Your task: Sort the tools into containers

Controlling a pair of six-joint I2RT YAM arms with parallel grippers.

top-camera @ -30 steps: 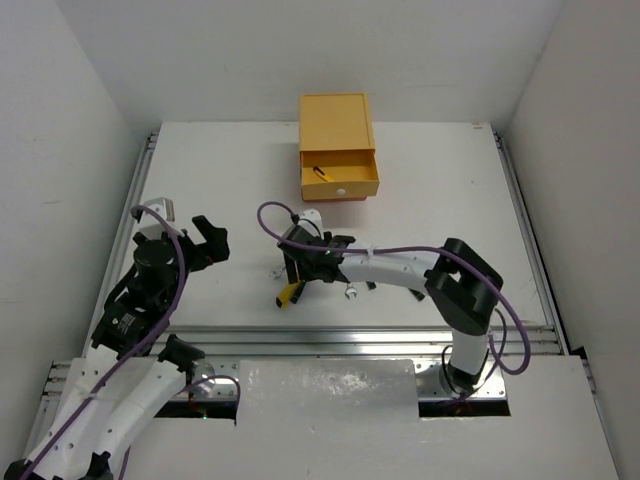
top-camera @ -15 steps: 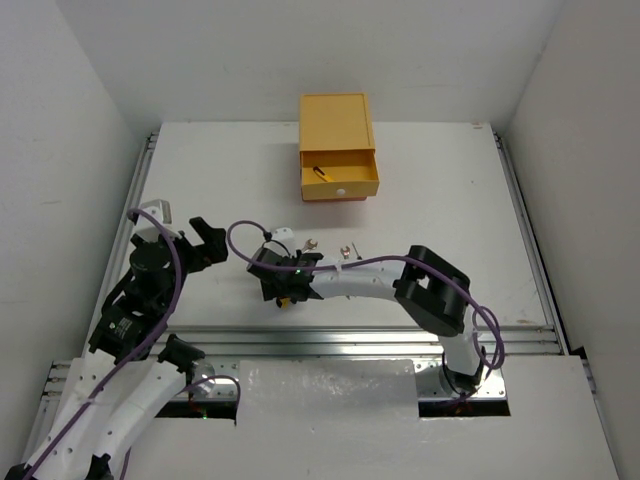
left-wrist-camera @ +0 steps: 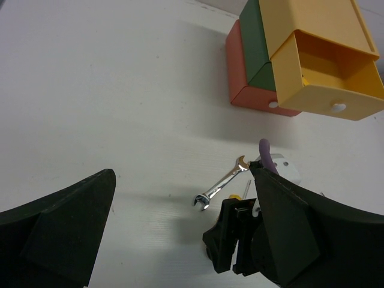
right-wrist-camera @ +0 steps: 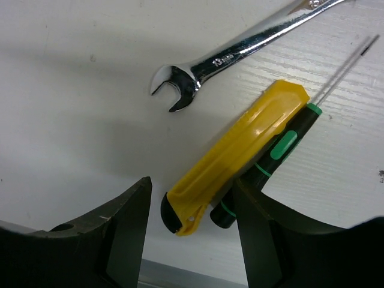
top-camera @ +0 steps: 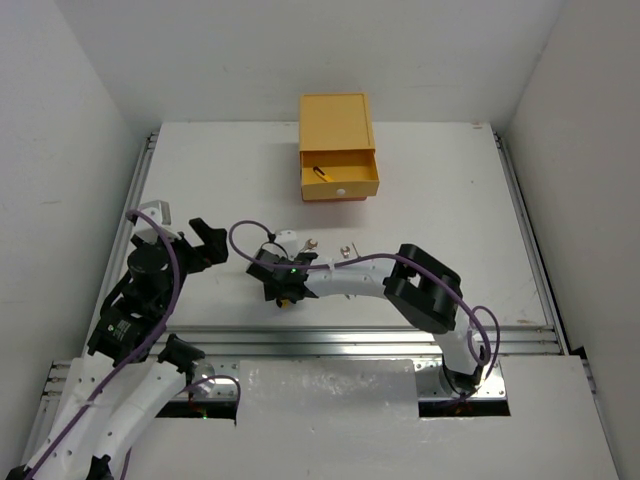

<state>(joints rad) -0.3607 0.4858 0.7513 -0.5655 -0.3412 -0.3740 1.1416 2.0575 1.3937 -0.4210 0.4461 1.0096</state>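
A yellow-black utility knife [right-wrist-camera: 240, 150] lies on the white table beside a green-black screwdriver [right-wrist-camera: 271, 157], with a silver wrench [right-wrist-camera: 240, 51] just beyond them. My right gripper [right-wrist-camera: 192, 228] is open and low, its jaws straddling the knife's black end and the screwdriver's handle; its left finger [right-wrist-camera: 117, 237] stands apart from the knife. From above, the right gripper [top-camera: 283, 285] covers both. A second wrench [top-camera: 346, 250] lies to its right. The chest [top-camera: 336, 125] has its yellow drawer [top-camera: 340, 180] pulled out, a yellow-handled tool [top-camera: 320, 172] inside. My left gripper [top-camera: 203, 242] hangs open, holding nothing.
In the left wrist view the green drawer [left-wrist-camera: 259, 45] and red-orange drawer [left-wrist-camera: 246, 84] sit shut under the yellow one [left-wrist-camera: 327, 75]. A metal rail [top-camera: 350, 335] runs along the near table edge. White walls enclose the table on three sides.
My right arm swung left and toward the near edge and came down over the knife, its jaws narrowing. The far ends of the two wrenches it had partly covered now show. The left arm barely shifted.
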